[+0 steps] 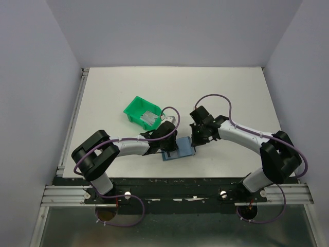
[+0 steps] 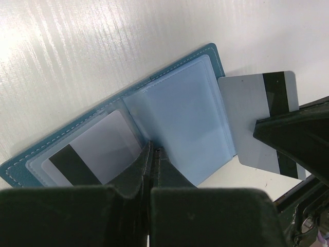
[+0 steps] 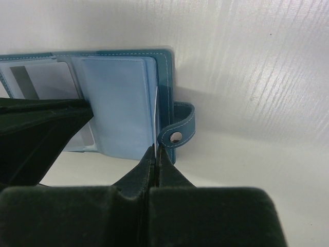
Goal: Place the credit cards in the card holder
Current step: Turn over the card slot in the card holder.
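The slate-blue folding card holder point(image 2: 180, 123) is lying open on the white table point(image 1: 231, 92), at the lower centre of the top view, between the two arms. The left jaws are closed at the lower edge of its clear sleeves, probably pinning the holder so that it is not sliding. Whether they are pinching a sleeve or only pushing down, I cannot tell.

The right jaws are gripping a silvery grey credit card point(image 2: 247, 118) with a dark stripe by one edge. They are holding it at the right side of the holder, near the strap with the metal stud point(image 3: 176, 137), apparently lining it up with a sleeve mouth.

Another striped card point(image 2: 103, 149) is sitting in the left pocket. A green plastic bin point(image 1: 134, 110), at the upper left of the holder, is carrying one more grey card point(image 1: 149, 119).

In the right wrist view the held card is showing only as a thin white line, so whether it is entering a sleeve is hard to make out. From above, the arms are covering much of the holder.
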You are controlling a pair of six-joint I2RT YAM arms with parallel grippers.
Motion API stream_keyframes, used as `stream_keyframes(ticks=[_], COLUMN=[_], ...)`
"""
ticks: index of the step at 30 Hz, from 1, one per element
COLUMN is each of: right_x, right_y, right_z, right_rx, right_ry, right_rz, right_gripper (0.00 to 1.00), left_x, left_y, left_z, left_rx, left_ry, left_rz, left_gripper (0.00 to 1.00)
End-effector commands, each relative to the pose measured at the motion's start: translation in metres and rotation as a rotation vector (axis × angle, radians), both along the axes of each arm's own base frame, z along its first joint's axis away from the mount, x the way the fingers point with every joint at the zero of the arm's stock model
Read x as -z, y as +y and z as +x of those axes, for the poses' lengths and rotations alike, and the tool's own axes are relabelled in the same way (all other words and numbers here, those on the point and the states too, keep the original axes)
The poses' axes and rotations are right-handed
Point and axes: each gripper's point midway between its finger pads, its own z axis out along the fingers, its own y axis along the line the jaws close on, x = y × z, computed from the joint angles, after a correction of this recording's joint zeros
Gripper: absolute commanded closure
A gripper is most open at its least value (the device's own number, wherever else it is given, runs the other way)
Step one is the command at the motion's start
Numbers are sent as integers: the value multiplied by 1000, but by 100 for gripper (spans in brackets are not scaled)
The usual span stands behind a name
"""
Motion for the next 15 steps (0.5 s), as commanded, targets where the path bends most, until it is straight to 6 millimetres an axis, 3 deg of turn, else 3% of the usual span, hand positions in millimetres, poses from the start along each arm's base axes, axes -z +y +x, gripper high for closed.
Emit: stream_keyframes(ticks=[1,15], right_x=[11,19], right_y=[-1,-13], right_z=[-3,-5], right_rx=[-13,-4], right_ry=[18,20], right_rz=[-14,-69], right_gripper=[100,100], left_x=[42,38], left_y=[28,26], left_z=[-27,-26], left_rx=[24,25], left_ry=[118,114], left_rz=[138,134], left_gripper=[100,100])
